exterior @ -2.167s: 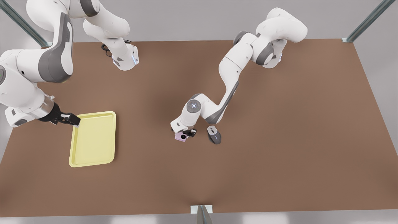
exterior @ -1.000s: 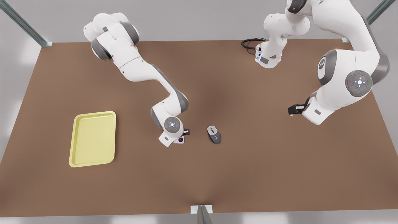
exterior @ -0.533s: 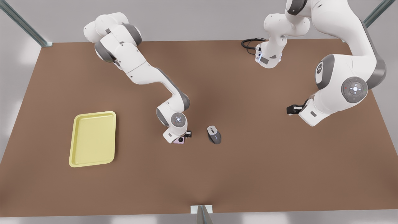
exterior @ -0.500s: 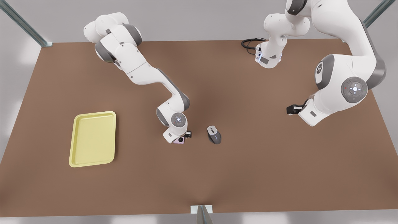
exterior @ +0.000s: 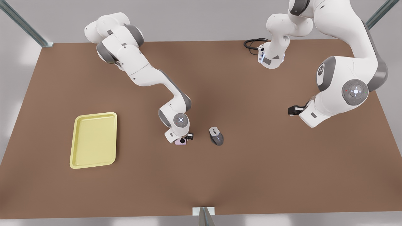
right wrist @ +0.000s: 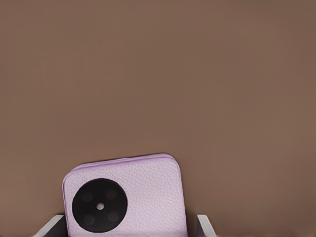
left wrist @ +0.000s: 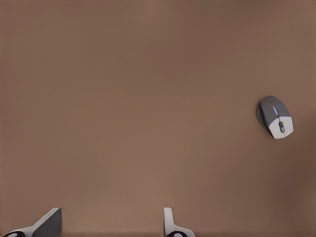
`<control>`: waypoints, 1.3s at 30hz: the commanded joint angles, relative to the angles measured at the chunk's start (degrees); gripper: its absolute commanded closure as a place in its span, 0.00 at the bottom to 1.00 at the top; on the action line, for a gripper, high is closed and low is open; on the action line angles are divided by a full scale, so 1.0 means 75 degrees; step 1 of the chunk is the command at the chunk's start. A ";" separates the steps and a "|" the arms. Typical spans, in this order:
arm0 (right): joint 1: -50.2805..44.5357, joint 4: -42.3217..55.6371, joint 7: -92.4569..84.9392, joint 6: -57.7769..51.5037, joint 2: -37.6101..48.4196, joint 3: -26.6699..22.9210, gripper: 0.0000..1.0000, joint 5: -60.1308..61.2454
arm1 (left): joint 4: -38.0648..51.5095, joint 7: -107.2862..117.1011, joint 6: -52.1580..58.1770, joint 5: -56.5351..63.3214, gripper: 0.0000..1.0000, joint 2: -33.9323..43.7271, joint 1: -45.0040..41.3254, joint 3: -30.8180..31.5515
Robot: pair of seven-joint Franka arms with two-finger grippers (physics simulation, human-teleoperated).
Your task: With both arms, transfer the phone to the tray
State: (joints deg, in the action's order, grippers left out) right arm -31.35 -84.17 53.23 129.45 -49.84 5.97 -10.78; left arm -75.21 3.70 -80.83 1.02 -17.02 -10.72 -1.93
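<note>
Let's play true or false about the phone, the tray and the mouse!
1. The phone lies in the tray. False: it lies on the table, at the right tool, well away from the tray.
2. The right tool's fingers stand on either side of the phone. True.
3. The left tool is holding the mouse. False: it is open and empty, and the mouse lies apart from it on the table.
4. The tray has nothing in it. True.
</note>
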 commanded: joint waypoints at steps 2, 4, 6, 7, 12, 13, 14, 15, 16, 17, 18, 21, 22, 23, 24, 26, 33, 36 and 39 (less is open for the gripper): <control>-0.0062 -0.0004 0.0602 0.0131 -0.0011 0.0000 0.04 -0.0004 | 0.0009 -0.0177 -0.0004 0.0004 0.00 -0.0005 0.0000 0.0000; -0.0062 -0.0004 0.0602 0.0131 -0.0023 0.0000 0.07 -0.0016 | 0.0020 -0.0177 -0.0004 0.0004 0.00 -0.0005 0.0000 0.0012; -0.0050 -0.0004 0.0591 0.0119 -0.0011 0.0000 0.07 -0.0016 | 0.0009 -0.0118 -0.0004 0.0004 0.00 -0.0005 -0.0012 0.0023; -0.0003 -0.0004 0.0485 0.0107 0.0000 0.0000 0.07 -0.0016 | 0.0009 -0.0071 -0.0004 0.0004 0.00 -0.0016 -0.0023 0.0035; 0.0032 -0.0004 0.0473 0.0119 -0.0011 0.0012 0.12 0.0019 | 0.0032 -0.0024 -0.0016 0.0004 0.00 -0.0016 -0.0082 0.0035; 0.0067 -0.0004 0.0473 0.0119 0.0000 0.0012 0.12 0.0031 | 0.0020 -0.0024 -0.0051 0.0004 0.00 -0.0016 -0.0082 0.0035; 0.0067 -0.0004 0.0473 0.0119 0.0000 0.0024 0.12 0.0043 | 0.0032 -0.0024 -0.0051 0.0004 0.00 -0.0016 -0.0082 0.0035; 0.0067 -0.0004 0.0473 0.0131 -0.0011 0.0024 0.14 0.0043 | 0.0032 -0.0024 -0.0051 0.0004 0.00 -0.0016 -0.0082 0.0035; 0.0067 -0.0004 0.0473 0.0131 -0.0011 0.0012 0.21 0.0043 | 0.0032 -0.0024 -0.0051 0.0004 0.00 -0.0016 -0.0082 0.0035; 0.0079 -0.0004 0.0473 0.0131 0.0000 0.0024 0.21 0.0055 | 0.0032 -0.0024 -0.0062 0.0004 0.00 -0.0016 -0.0082 0.0035; 0.0079 0.0008 0.0473 0.0131 0.0000 0.0024 0.21 0.0055 | 0.0032 -0.0024 -0.0062 0.0004 0.00 -0.0016 -0.0082 0.0035; 0.0079 0.0008 0.0473 0.0131 0.0000 0.0024 0.22 0.0055 | 0.0044 -0.0024 -0.0062 -0.0007 0.00 -0.0063 -0.0093 0.0035; 0.0079 -0.0004 0.0473 0.0143 -0.0011 0.0024 0.23 0.0066 | 0.0044 -0.0024 -0.0062 -0.0007 0.00 -0.0063 -0.0082 0.0035; 0.0090 -0.0004 0.0473 0.0177 -0.0011 0.0024 0.25 0.0066 | 0.0044 -0.0024 -0.0062 -0.0007 0.00 -0.0063 -0.0082 0.0035; 0.0102 -0.0004 0.0473 0.0178 -0.0011 0.0024 0.26 0.0066 | 0.0044 -0.0024 -0.0062 -0.0007 0.00 -0.0063 -0.0082 0.0035; 0.0102 -0.0004 0.0473 0.0178 0.0012 0.0024 0.28 0.0066 | 0.0044 -0.0024 -0.0062 -0.0007 0.00 -0.0063 -0.0082 0.0035; 0.0149 -0.0015 0.0462 0.0166 0.0047 0.0024 0.34 0.0066 | 0.0055 -0.0024 -0.0062 -0.0019 0.00 -0.0063 -0.0082 0.0035; 0.0161 -0.0004 0.0450 0.0107 0.0199 0.0036 0.34 0.0066 | 0.0055 -0.0024 -0.0062 -0.0031 0.00 -0.0063 -0.0082 0.0035; 0.0255 -0.0039 0.0204 0.0061 0.0352 0.0036 0.34 0.0078 | 0.0055 -0.0024 -0.0051 -0.0031 0.00 -0.0063 -0.0082 0.0035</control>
State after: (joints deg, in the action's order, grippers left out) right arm -29.45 -84.86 55.09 130.85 -47.29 6.24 -9.80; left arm -74.82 3.48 -81.31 0.82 -17.56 -11.34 -1.67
